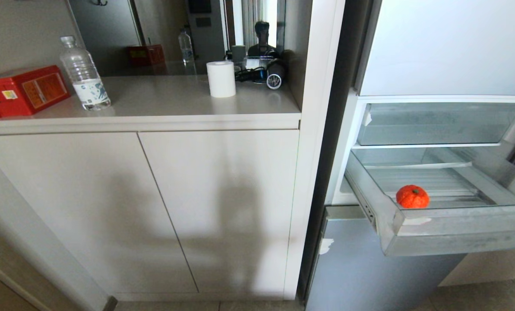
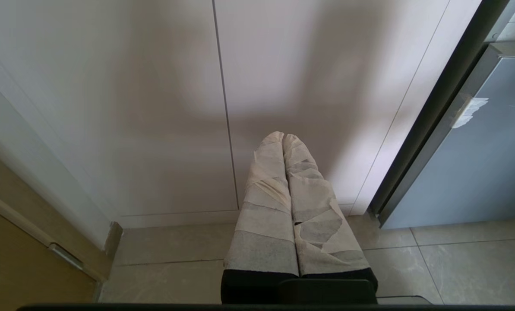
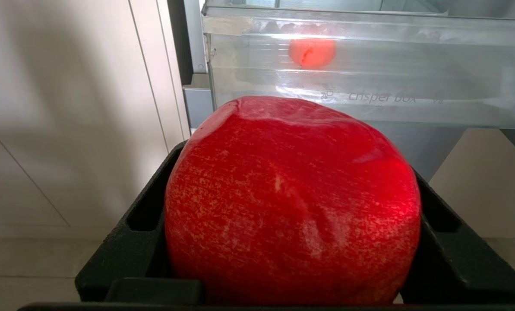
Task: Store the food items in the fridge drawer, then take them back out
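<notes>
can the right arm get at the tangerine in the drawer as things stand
Probably not yet. The fridge drawer is pulled out and open above the tangerine, so the way in is free, but the right gripper is already filled by a red apple and sits below the drawer's front lip.

Tangerine (image 1: pixel 412 196) in open drawer (image 1: pixel 456 224)

Tangerine (image 1: pixel 412 196) in open drawer (image 1: pixel 456 226); apple (image 3: pixel 292 203) gripped.
</notes>
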Controlling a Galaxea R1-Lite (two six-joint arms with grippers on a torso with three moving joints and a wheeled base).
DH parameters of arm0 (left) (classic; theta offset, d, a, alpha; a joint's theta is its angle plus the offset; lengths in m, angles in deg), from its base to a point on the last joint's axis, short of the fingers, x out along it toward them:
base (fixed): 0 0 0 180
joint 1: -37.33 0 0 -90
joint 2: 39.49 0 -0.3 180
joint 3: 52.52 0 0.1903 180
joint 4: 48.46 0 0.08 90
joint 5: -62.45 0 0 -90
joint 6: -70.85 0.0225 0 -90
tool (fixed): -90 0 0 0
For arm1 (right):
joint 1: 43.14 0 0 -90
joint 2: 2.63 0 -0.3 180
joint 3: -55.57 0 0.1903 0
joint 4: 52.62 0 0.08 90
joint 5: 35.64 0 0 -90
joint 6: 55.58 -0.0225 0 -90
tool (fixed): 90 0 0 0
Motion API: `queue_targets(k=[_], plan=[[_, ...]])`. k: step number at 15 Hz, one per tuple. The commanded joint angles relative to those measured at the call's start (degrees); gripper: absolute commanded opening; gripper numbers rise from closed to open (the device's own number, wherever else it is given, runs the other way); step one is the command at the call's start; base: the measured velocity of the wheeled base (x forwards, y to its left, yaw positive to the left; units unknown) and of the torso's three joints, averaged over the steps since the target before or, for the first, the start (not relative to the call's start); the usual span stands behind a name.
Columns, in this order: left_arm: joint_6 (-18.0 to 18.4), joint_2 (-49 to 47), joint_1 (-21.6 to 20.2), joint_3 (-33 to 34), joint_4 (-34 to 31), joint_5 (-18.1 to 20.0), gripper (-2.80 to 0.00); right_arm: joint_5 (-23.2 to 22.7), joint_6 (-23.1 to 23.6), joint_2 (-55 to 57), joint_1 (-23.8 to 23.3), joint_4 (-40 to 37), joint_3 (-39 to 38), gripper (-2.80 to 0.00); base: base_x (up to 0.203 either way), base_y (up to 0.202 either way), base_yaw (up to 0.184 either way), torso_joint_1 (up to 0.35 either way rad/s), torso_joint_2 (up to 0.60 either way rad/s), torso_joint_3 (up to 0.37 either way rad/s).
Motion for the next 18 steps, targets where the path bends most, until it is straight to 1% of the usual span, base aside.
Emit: queue_targets(k=[1,18], plan=[[0.0,0.0,0.0,0.0,0.0,0.0,-2.8,0.0,-0.1,0.0,0.0,0.0,0.0,-2.8,0.0,0.0,0.0,0.0,0.0,0.0],[0.0,0.0,0.0,0.0,0.0,0.0,-2.8,0.0,-0.3,0.0,0.0,0.1,0.0,-2.8,0.0,0.0,0.0,0.0,0.0,0.0]])
